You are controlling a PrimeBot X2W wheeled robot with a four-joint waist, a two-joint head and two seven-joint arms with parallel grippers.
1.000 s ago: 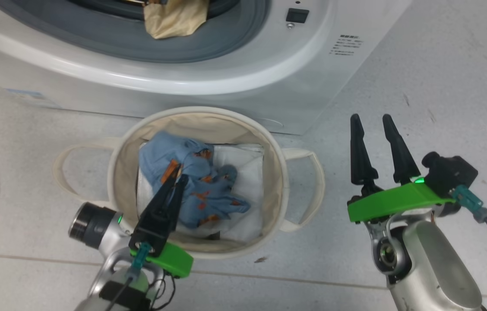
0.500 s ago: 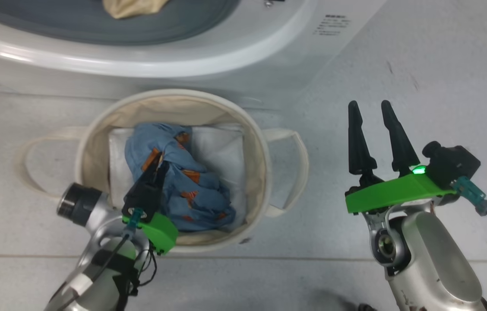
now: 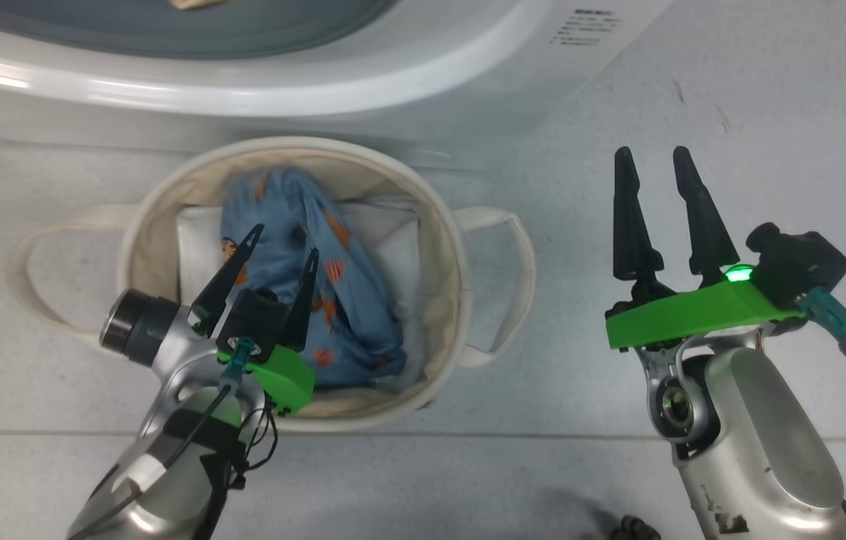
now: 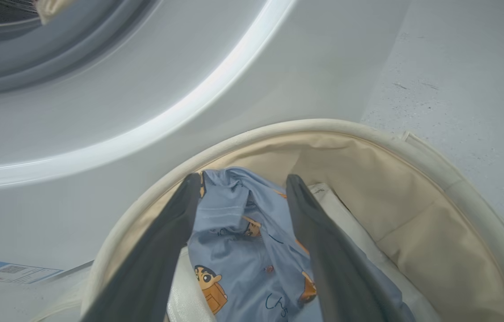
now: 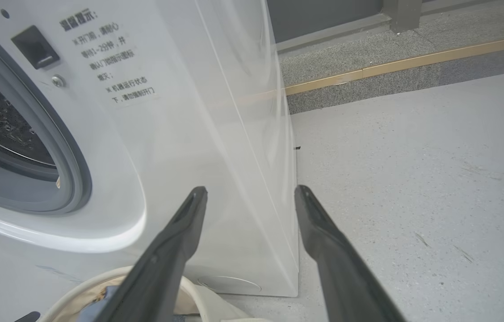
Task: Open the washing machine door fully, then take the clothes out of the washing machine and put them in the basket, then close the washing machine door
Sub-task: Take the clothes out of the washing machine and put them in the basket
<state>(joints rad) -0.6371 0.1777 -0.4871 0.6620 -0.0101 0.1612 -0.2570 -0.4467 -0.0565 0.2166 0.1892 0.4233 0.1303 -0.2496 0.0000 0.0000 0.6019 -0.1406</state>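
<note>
One garment is delivered: the left gripper (image 3: pixel 283 241), clamped on the light blue garment (image 3: pixel 333 300) a second ago, now has its fingers spread wide and grips nothing, poised over the basket (image 3: pixel 288 142) where that garment lies. At twelve o'clock a beige piece (image 4: pixel 51 6) still waits in the washing machine (image 3: pixel 318 90). The right gripper (image 3: pixel 654 157), at the basket's three o'clock, gapes empty.

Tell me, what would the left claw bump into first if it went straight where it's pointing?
Most likely the blue cartoon clothes lying in the basket. The open left claw points right at them from above. Depth is hard to judge, but the basket's far wall looks to come after them.
</note>
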